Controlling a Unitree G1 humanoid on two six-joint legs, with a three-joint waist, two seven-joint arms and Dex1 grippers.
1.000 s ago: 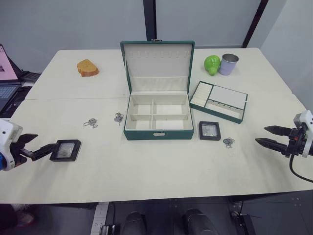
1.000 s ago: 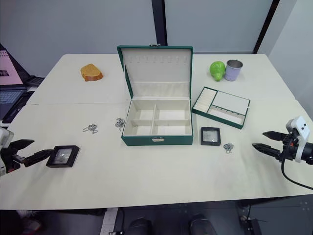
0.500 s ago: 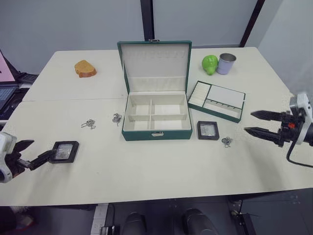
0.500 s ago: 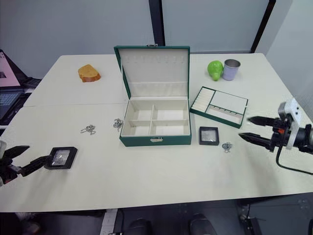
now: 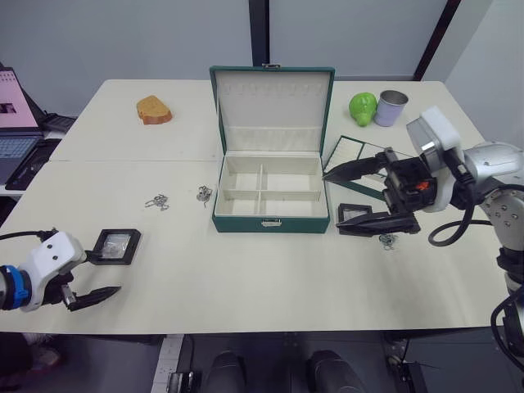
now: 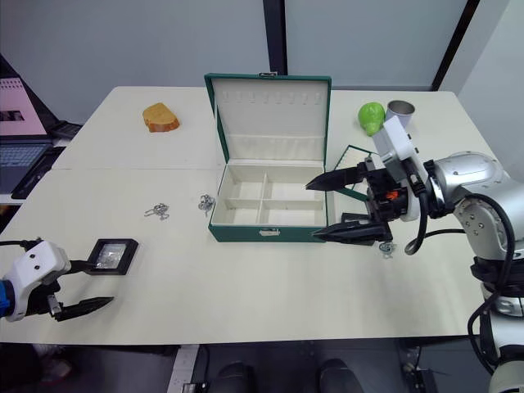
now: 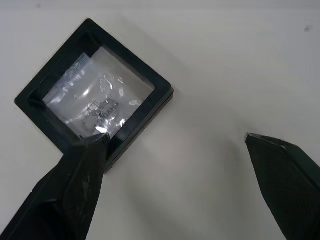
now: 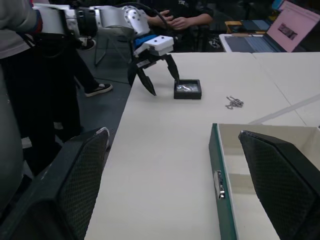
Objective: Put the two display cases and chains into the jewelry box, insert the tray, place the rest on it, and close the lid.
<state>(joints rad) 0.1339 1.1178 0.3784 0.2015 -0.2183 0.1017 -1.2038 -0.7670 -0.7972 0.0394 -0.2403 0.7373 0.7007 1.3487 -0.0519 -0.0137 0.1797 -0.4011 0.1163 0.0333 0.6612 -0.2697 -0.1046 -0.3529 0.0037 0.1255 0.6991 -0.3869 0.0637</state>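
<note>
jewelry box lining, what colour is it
Cream, inside the dark green jewelry box and its lid; clearest in the left eye view.

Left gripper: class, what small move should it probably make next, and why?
Probably shift sideways to straddle the display case, then close. The left gripper is open, one finger over the case's edge, the other finger above bare table; the case lies outside the jewelry box.

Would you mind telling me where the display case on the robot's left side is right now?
The left display case lies flat near the table's front-left corner, with one finger of the open left claw at its edge, well left of the jewelry box.
</note>
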